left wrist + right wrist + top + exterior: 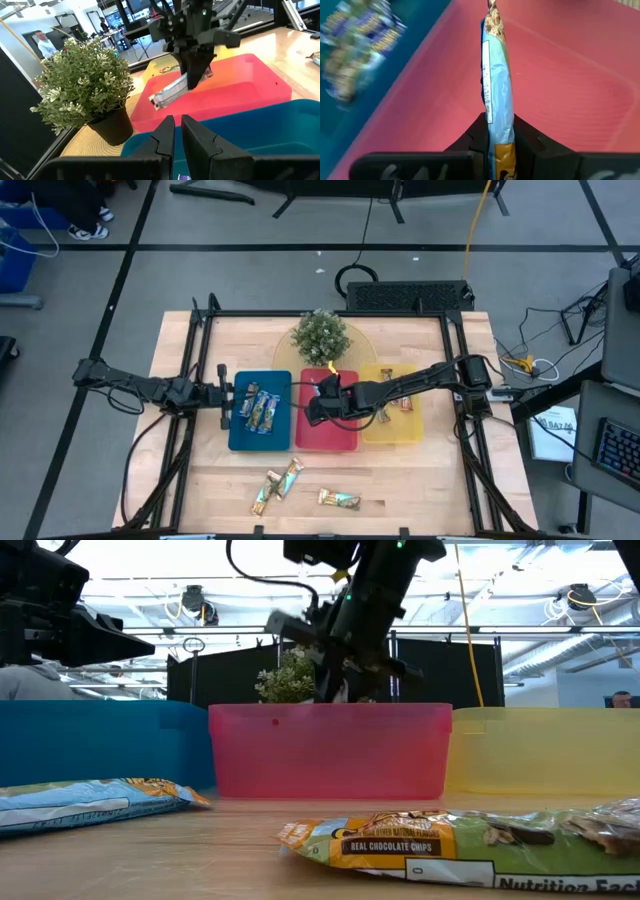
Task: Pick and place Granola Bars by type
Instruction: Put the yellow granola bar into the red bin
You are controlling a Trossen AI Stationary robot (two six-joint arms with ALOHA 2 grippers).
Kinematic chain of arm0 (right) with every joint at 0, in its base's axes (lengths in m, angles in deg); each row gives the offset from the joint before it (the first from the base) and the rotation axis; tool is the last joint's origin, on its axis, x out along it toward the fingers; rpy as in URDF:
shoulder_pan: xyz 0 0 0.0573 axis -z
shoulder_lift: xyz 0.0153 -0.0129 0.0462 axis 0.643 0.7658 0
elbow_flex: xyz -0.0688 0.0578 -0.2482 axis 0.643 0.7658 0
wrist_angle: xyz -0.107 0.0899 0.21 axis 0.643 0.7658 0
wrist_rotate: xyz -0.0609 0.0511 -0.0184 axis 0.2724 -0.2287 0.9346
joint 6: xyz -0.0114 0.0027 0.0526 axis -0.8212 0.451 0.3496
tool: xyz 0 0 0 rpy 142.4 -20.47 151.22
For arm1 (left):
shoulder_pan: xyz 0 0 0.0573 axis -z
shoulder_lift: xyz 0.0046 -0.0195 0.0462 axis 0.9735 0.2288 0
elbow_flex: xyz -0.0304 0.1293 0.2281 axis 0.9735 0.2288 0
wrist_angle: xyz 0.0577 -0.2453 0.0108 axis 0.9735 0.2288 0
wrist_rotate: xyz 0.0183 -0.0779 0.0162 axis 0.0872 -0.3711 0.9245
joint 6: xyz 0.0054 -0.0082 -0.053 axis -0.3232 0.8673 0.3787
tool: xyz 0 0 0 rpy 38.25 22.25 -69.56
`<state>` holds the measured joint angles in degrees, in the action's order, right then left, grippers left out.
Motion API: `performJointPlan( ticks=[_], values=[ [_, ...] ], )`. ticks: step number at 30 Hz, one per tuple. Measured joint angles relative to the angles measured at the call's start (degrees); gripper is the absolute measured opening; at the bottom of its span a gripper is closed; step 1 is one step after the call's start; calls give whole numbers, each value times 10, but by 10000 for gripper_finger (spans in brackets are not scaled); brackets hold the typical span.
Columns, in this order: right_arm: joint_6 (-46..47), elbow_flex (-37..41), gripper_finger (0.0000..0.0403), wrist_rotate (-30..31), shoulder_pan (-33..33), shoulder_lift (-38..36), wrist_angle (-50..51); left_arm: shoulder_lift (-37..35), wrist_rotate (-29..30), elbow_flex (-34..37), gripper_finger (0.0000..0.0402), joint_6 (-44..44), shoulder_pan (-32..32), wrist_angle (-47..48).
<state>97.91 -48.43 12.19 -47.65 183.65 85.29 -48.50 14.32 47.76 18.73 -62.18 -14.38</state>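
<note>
Granola Bars: one bar is pinched between the right end effector fingers above the red tray. Two or three bars lie in the blue tray, three in the yellow tray, and three loose on the table. Left end effector, fingers nearly pressed together and empty, hovers at the blue tray's edge beside one potted plant.
</note>
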Motion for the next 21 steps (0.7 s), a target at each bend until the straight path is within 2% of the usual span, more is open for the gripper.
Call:
performJointPlan(
  ticks=[6, 13, 17, 21],
  values=[
    [52, 35, 37, -1, 5, 5, -41, 0, 0, 0, 42, -3, 0, 0],
    [112, 122, 41, -11, 9, 3, -184, 0, 0, 0, 42, -11, 0, 0],
    [103, 129, 40, -4, 14, 4, -201, 0, 0, 0, 42, -15, 0, -3],
    [57, 129, 37, -10, 21, 4, -222, 3, -1, 0, 42, -15, 0, -6]
  ],
)
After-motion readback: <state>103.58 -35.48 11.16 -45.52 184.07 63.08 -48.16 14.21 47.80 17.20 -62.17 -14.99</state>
